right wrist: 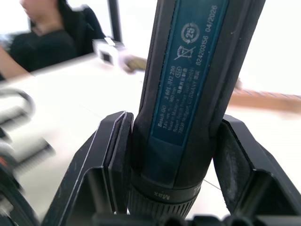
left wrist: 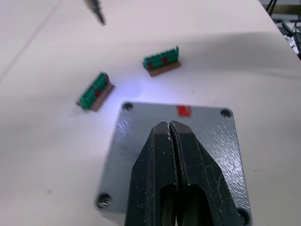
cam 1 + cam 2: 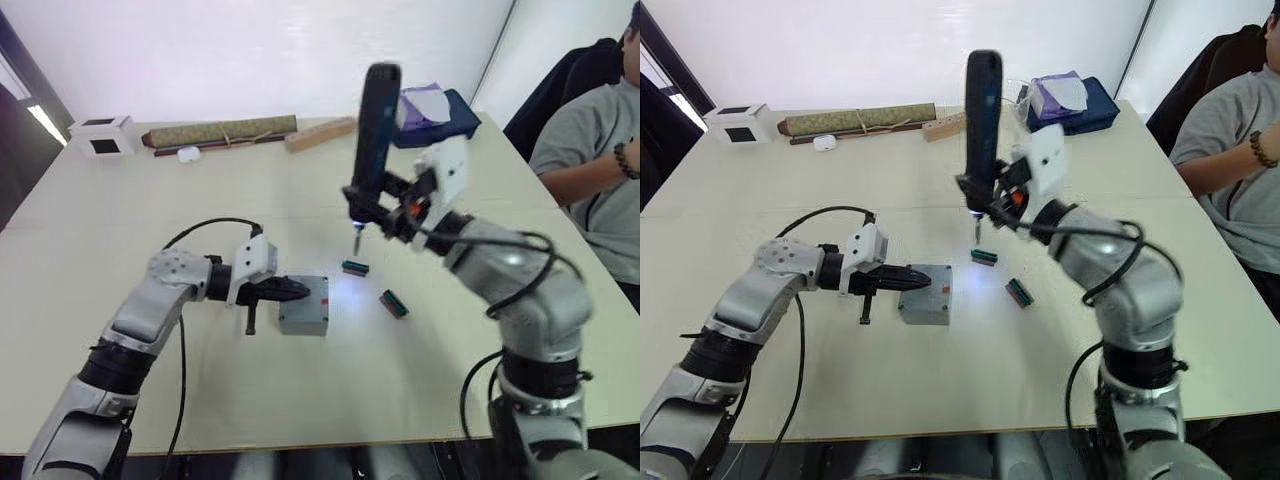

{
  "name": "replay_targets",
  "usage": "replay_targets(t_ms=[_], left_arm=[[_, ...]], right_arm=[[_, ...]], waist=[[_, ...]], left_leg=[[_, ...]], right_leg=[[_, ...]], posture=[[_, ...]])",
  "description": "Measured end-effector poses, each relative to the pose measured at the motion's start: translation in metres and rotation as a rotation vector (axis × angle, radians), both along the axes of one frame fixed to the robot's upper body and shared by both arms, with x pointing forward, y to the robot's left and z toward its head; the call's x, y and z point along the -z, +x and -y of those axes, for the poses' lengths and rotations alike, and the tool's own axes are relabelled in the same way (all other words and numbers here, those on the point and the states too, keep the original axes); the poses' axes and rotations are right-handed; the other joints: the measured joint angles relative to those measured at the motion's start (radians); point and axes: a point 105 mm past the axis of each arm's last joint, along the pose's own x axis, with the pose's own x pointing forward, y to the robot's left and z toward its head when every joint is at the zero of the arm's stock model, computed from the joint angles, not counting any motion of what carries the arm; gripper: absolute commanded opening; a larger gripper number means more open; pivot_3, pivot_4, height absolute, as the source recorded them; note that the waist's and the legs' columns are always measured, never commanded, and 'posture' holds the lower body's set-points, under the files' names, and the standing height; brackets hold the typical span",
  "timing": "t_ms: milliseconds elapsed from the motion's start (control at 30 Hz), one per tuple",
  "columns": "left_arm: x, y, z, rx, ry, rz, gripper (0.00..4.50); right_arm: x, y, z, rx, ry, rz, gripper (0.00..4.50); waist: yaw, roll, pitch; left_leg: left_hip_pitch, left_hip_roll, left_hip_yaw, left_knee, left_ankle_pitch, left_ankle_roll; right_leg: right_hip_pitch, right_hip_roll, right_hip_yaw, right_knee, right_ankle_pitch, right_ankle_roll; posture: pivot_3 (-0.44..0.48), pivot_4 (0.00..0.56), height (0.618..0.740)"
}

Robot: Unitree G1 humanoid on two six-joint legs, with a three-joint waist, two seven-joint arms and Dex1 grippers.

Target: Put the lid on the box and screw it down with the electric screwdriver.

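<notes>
1. Head views: the box (image 3: 304, 306) sits on the table (image 3: 120, 200) toward the middle of its near half, with the lid (image 3: 927, 292) already lying flat on top, its red mark (image 3: 944, 290) toward the robot's right; the left gripper (image 3: 290, 290) rests over the lid with its two black fingers pressed together, gripping nothing; the right gripper (image 3: 990, 203) holds the electric screwdriver (image 3: 374, 130) upright above the table's middle, bit down and its white light glowing, apart from the box; two small green connectors (image 3: 355, 267) (image 3: 393, 304) lie just right of the box; a white cube (image 3: 104, 135), an olive rolled bundle (image 3: 222, 132) and a wooden block (image 3: 320, 134) lie along the far edge; a blue tissue pack (image 3: 1072, 103) sits near the far right corner; a person in a grey shirt (image 3: 590, 150) sits past the right edge.
2. Left wrist view: the closed fingers (image 2: 188, 165) lie on the lid; screw holes show at its corners; the bit tip (image 2: 98, 12) hangs clear of it.
3. Right wrist view: both fingers (image 1: 109, 155) clamp the screwdriver's barrel near its collar.
</notes>
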Motion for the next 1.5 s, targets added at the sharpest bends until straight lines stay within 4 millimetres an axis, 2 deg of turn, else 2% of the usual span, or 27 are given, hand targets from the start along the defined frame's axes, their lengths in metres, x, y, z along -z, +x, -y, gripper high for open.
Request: replay_targets(t_ms=[167, 333, 467, 633, 767, 833, 867, 967, 1100, 1167, 1267, 1333, 1400, 1467, 1500], left_arm=[[-0.024, -0.002, -0.004, 0.03, -0.036, 0.049, 0.0], [-0.04, -0.004, -0.005, 0.039, -0.07, 0.069, 0.0], [-0.048, -0.005, -0.009, 0.023, -0.087, 0.061, 0.0], [-0.055, -0.011, -0.005, 0.022, -0.111, 0.055, 0.0], [-0.054, -0.016, -0.005, 0.008, -0.12, 0.041, 0.0], [-0.058, -0.018, -0.008, -0.011, -0.122, 0.049, 0.0], [-0.058, -0.019, -0.01, -0.02, -0.12, 0.051, 0.0], [-0.058, -0.021, -0.014, -0.05, -0.093, 0.053, 0.0], [-0.057, -0.02, -0.024, -0.11, -0.072, 0.046, 0.0], [-0.059, -0.022, -0.03, -0.133, -0.056, 0.028, 0.0], [-0.061, -0.021, -0.044, -0.179, -0.029, 0.014, 0.74], [-0.06, -0.014, -0.056, -0.232, -0.007, -0.003, 1.47], [-0.058, -0.009, -0.067, -0.272, 0.009, -0.023, 2.27], [-0.057, -0.012, -0.076, -0.283, 0.047, -0.049, 3.16], [-0.057, -0.013, -0.084, -0.303, 0.072, -0.062, 3.44]], right_arm=[[0.022, 0.001, 0.057, 0.142, -0.242, -0.356, 2.13], [0.041, -0.004, 0.09, 0.207, -0.311, -0.574, 2.13], [0.063, -0.002, 0.125, 0.321, -0.342, -0.76, 2.13], [0.099, 0.001, 0.13, 0.339, -0.332, -0.941, 2.13], [0.116, 0.007, 0.127, 0.353, -0.297, -1.018, 2.13], [0.116, 0.01, 0.126, 0.362, -0.296, -1.018, 3.12], [0.116, 0.011, 0.125, 0.362, -0.295, -1.017, 3.36], [0.112, 0.016, 0.118, 0.35, -0.293, -1.0, 4.46], [0.097, 0.015, 0.117, 0.33, -0.316, -0.939, 4.49], [0.075, 0.008, 0.126, 0.335, -0.366, -0.852, 4.49], [0.039, -0.005, 0.132, 0.31, -0.44, -0.684, 4.5], [0.017, -0.021, 0.124, 0.201, -0.461, -0.562, 4.5], [0.007, -0.035, 0.113, 0.081, -0.47, -0.486, 4.5], [0.008, -0.061, 0.111, -0.045, -0.489, -0.45, 4.5], [0.01, -0.07, 0.111, -0.086, -0.498, -0.453, 4.5]], waist=[[0.001, 0.001, 0.004], [-0.006, 0.002, 0.008], [-0.009, 0.0, 0.012], [-0.009, 0.001, 0.014], [-0.006, 0.001, 0.015], [-0.006, 0.001, 0.015], [-0.007, 0.001, 0.015], [-0.007, 0.001, 0.015], [-0.004, 0.001, 0.016], [0.001, 0.002, 0.017], [0.002, 0.002, 0.017], [0.001, 0.002, 0.017], [-0.002, 0.001, 0.017], [0.0, -0.001, 0.018], [-0.001, -0.001, 0.018]], left_leg=[[-0.002, -0.002, 0.001, 0.0, 0.0, 0.0], [-0.002, -0.002, 0.001, 0.0, 0.0, 0.0], [-0.002, -0.002, 0.002, 0.001, 0.0, 0.0], [-0.002, -0.001, 0.002, 0.001, 0.0, 0.0], [-0.002, -0.001, 0.002, 0.002, 0.0, 0.0], [-0.002, -0.001, 0.002, 0.003, 0.0, 0.0], [-0.002, -0.002, 0.002, 0.003, 0.0, 0.0], [-0.002, -0.002, 0.002, 0.003, 0.0, 0.0], [-0.003, -0.002, 0.001, 0.004, 0.0, 0.0], [-0.003, -0.002, 0.001, 0.003, 0.0, 0.0], [-0.003, -0.002, 0.001, 0.003, 0.0, 0.0], [-0.003, -0.002, 0.001, 0.003, 0.0, 0.0], [-0.002, -0.001, 0.002, 0.003, 0.0, 0.0], [-0.002, -0.001, 0.001, 0.003, 0.0, 0.0], [-0.002, -0.001, 0.002, 0.004, 0.0, 0.0]], right_leg=[[-0.003, -0.001, 0.0, -0.001, 0.0, 0.0], [-0.003, 0.0, 0.0, 0.0, 0.0, 0.0], [-0.003, 0.0, 0.001, 0.0, 0.0, 0.0], [-0.003, 0.001, 0.001, 0.0, 0.0, 0.0], [-0.003, 0.001, 0.001, 0.001, 0.0, 0.0], [-0.003, 0.001, 0.001, 0.001, 0.001, 0.001], [-0.003, 0.001, 0.001, 0.001, 0.001, 0.001], [-0.003, 0.001, 0.001, 0.001, 0.001, 0.002], [-0.003, 0.001, 0.001, 0.002, 0.001, 0.002], [-0.003, 0.0, 0.001, 0.001, 0.001, 0.002], [-0.003, 0.0, 0.0, -0.001, 0.001, 0.002], [-0.002, 0.001, 0.0, 0.0, 0.001, 0.002], [-0.002, 0.001, 0.0, 0.0, 0.001, 0.002], [-0.001, 0.002, 0.0, 0.0, 0.001, 0.002], [-0.001, 0.002, 0.0, 0.0, 0.001, 0.002]], posture=[[0.0, 0.15, 0.736], [0.0, 0.15, 0.736], [0.0, 0.15, 0.736], [0.0, 0.15, 0.736], [0.0, 0.15, 0.736], [0.0, 0.15, 0.736], [0.0, 0.15, 0.736], [0.0, 0.15, 0.736], [0.0, 0.15, 0.736], [0.0, 0.15, 0.736], [0.0, 0.15, 0.736], [0.0, 0.15, 0.736], [0.0, 0.15, 0.736], [0.0, 0.15, 0.736], [0.0, 0.15, 0.736]])
